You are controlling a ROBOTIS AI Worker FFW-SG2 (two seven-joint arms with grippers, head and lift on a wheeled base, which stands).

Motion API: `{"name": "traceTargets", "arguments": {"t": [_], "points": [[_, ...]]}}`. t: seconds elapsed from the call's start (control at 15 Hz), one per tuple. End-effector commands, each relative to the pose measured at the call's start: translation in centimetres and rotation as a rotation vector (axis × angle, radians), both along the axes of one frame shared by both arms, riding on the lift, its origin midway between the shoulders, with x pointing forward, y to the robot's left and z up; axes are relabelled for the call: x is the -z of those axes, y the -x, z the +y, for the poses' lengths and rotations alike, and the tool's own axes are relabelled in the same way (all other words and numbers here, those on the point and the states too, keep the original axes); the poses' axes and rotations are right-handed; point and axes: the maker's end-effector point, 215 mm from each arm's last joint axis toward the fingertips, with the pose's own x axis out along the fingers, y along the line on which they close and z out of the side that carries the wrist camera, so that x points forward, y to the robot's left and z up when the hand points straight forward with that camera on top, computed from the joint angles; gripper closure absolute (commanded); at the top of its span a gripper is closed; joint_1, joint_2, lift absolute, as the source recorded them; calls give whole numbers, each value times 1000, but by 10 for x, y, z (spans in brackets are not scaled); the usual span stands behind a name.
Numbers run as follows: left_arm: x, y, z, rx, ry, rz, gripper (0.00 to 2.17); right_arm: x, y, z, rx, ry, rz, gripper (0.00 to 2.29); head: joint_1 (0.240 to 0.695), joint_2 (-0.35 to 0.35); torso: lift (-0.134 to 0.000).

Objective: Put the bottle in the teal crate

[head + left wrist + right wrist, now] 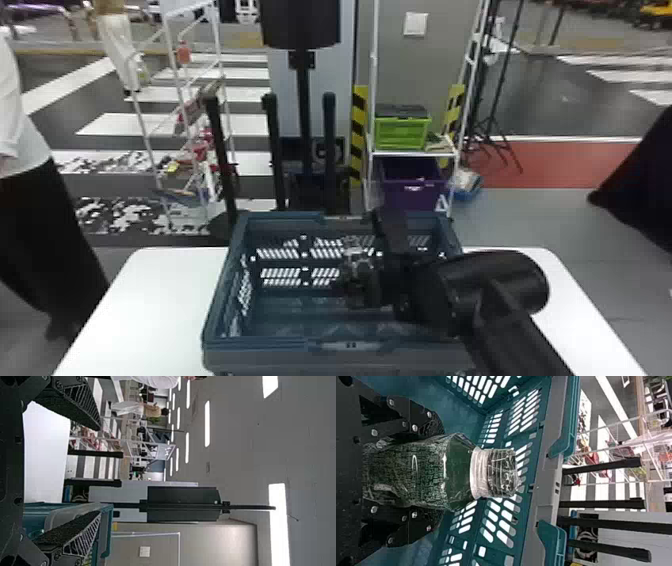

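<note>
My right gripper [365, 292] is down inside the teal crate [270, 345], toward its right half, with the dark-labelled bottle [356, 250] in its grasp. In the right wrist view the right gripper [437, 475] is shut on the dark-labelled bottle [415, 471], whose clear capped neck points away from the fingers, with the slotted wall of the teal crate [526, 490] beyond. How close the bottle's base is to the crate floor is hidden. My left gripper [85, 479] stands open, fingers wide apart, with the crate's rim [105, 530] behind one finger.
A white table [145, 300] carries the crate and extends to both sides of it. Behind stand a black post fixture [305, 115] and a white rack with a green box [402, 132] and a purple bin [412, 187].
</note>
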Motion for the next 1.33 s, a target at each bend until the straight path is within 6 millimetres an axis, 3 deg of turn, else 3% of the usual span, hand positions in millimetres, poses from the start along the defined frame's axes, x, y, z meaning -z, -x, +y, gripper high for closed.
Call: {"name": "traceTargets", "arguments": {"t": [0.0, 0.07, 0.13, 0.2, 0.27, 0.33, 0.6, 0.87, 1.27], "points": [[1, 0, 2, -4, 1, 2, 140, 8, -1, -3, 5, 4, 24, 1639, 499, 0, 0], [1, 0, 2, -5, 0, 1, 140, 10, 0, -3, 5, 2, 30, 1558, 499, 0, 0], [1, 0, 2, -5, 0, 1, 140, 10, 1, -1, 4, -5, 34, 1332, 499, 0, 0], [-1, 0, 2, -3, 0, -3, 140, 12, 1, -2, 6, -5, 37, 896, 499, 0, 0], [-1, 0, 2, -3, 0, -5, 140, 11, 2, -1, 6, -9, 39, 248, 499, 0, 0], [-2, 1, 4, -5, -1, -8, 140, 10, 2, 0, 6, -11, 41, -2, 499, 0, 0], [-6, 3, 4, -7, 1, -19, 140, 10, 6, -1, 2, 2, 53, 63, 499, 0, 0], [-9, 6, 5, -12, 3, -27, 140, -16, 9, 8, -11, -16, 8, 66, 499, 0, 0], [-15, 7, 3, -14, 8, -41, 140, -89, 40, 10, -2, 15, -168, 60, 499, 0, 0]]}}
